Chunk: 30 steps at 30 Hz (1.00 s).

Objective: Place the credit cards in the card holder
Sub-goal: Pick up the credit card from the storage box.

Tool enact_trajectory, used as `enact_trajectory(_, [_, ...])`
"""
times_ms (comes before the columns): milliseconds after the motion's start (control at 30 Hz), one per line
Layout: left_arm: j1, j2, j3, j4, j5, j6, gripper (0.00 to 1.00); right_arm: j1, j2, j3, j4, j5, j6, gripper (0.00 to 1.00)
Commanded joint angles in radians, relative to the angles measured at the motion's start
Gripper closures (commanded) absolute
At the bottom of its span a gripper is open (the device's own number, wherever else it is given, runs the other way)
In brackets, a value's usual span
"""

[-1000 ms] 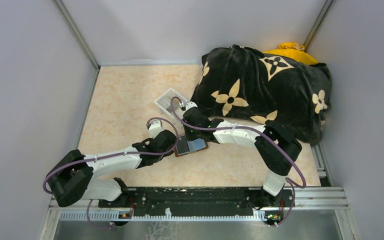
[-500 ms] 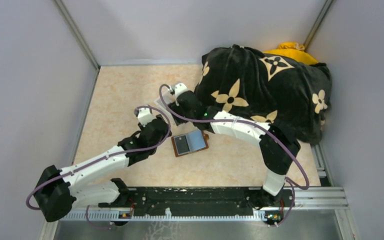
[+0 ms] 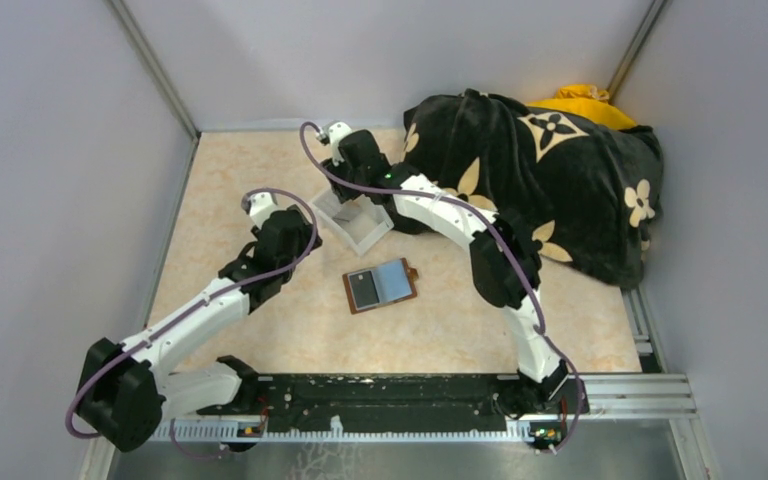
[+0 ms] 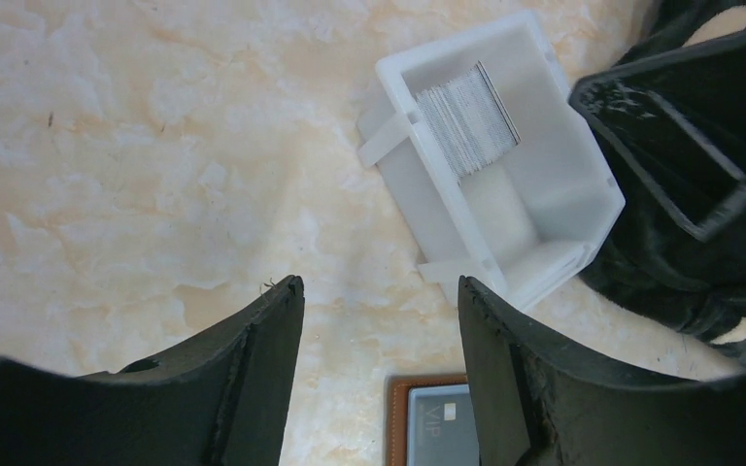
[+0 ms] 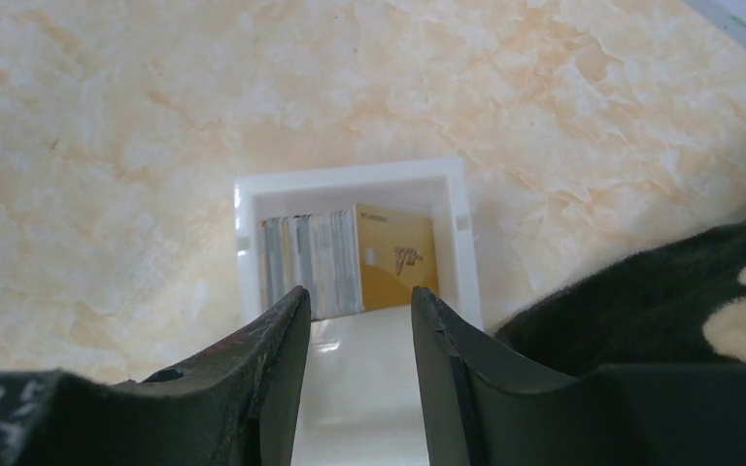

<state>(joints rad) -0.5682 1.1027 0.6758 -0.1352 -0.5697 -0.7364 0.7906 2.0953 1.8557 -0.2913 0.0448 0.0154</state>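
The card holder (image 3: 381,286) lies open at mid-table, a brown wallet with a dark card on its left half and a light blue card on its right. Its corner, with a grey card on it, shows in the left wrist view (image 4: 398,419). A stack of credit cards (image 5: 311,260), with a tan one (image 5: 395,254) at the front, stands on edge in a white tray (image 3: 372,236). My right gripper (image 5: 355,301) is open and empty, above the tray's far end. My left gripper (image 4: 379,291) is open and empty, above the table left of the wallet (image 3: 295,238).
A black blanket with tan flowers (image 3: 540,180) is heaped at the back right, touching the tray's right side. A yellow cloth (image 3: 580,98) shows behind it. Grey walls close the table on the left, back and right.
Both grippers have left the wallet. The right one moved back to over the white tray. The left one moved back and left. The wallet now lies uncovered.
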Motion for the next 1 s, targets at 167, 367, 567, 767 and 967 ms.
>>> enact_trajectory(167, [0.062, 0.054, 0.033, 0.077, 0.093, 0.037, 0.34, -0.050, 0.186, 0.246, -0.118, -0.113, -0.011, 0.52])
enact_trajectory(367, [0.088, 0.070, 0.024, 0.099, 0.117, 0.035, 0.34, -0.078, 0.262, 0.326, -0.152, -0.175, 0.024, 0.50])
enact_trajectory(567, [0.107, 0.083, 0.022, 0.113, 0.134, 0.037, 0.34, -0.109, 0.297, 0.324, -0.144, -0.266, 0.104, 0.50])
enact_trajectory(767, [0.116, 0.104, 0.024, 0.134, 0.166, 0.030, 0.35, -0.144, 0.322, 0.308, -0.129, -0.386, 0.187, 0.50])
enact_trajectory(967, [0.126, 0.177, 0.033, 0.199, 0.226, 0.003, 0.39, -0.155, 0.322, 0.270, -0.098, -0.441, 0.226, 0.51])
